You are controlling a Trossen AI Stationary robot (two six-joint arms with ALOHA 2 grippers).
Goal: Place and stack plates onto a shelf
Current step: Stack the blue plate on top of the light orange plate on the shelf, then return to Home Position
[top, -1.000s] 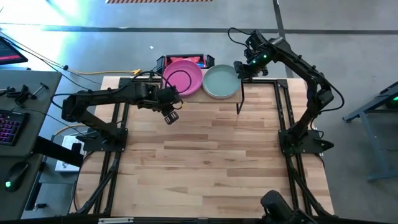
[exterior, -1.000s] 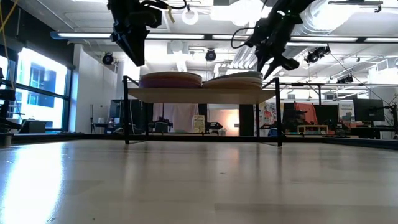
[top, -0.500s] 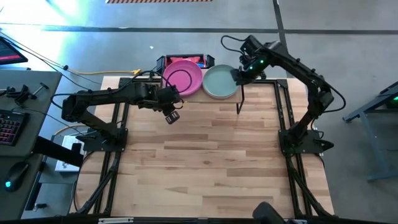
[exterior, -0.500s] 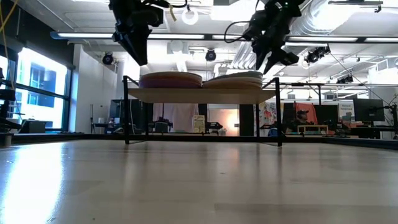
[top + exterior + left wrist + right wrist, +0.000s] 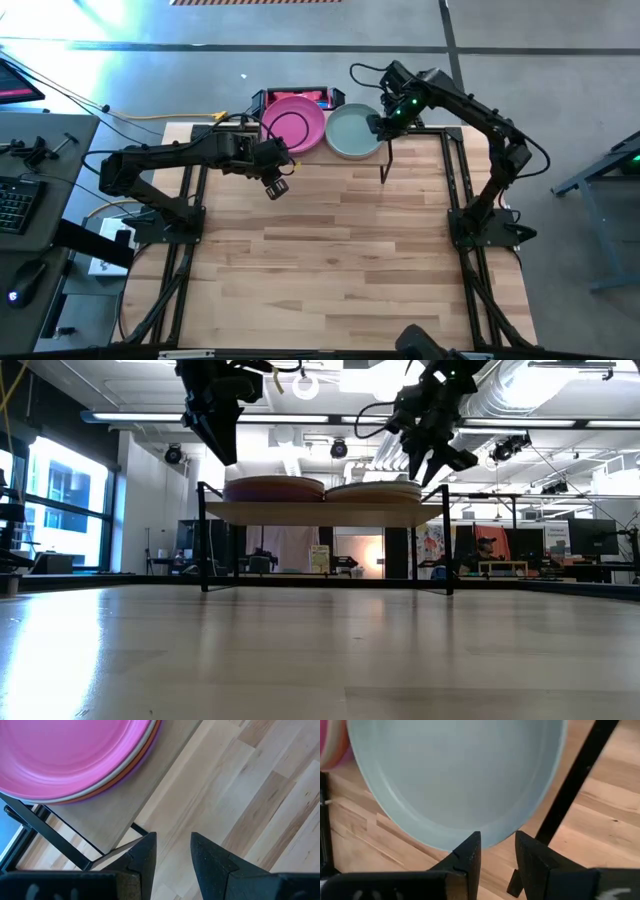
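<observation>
Pink and pale teal mark the tops of two stacks of plates resting side by side on the shelf (image 5: 385,142), a small rack with a light wooden top and black legs standing at the far edge of the desk (image 5: 340,250). In the high view, the pink-topped stack (image 5: 293,124) occupies the shelf's left half and the teal-topped stack (image 5: 354,131) its right half, the two rims just beside each other. The left wrist view shows paler and orange rims beneath the pink plate (image 5: 65,755). The right gripper (image 5: 376,124) hovers above the right rim of the teal plate; in the right wrist view its fingers (image 5: 467,857) stand slightly apart, holding nothing, with the plate's near edge (image 5: 455,775) directly beyond them. The left gripper (image 5: 276,186) hangs over the desk just in front of the shelf's front left corner, higher than and apart from the pink stack; its fingers (image 5: 142,857) are likewise narrowly parted and empty. In the low view, both stacks (image 5: 320,488) lie flat on the shelf top, with the left gripper (image 5: 217,430) raised above the shelf's left end and the right gripper (image 5: 432,455) above its right end.
</observation>
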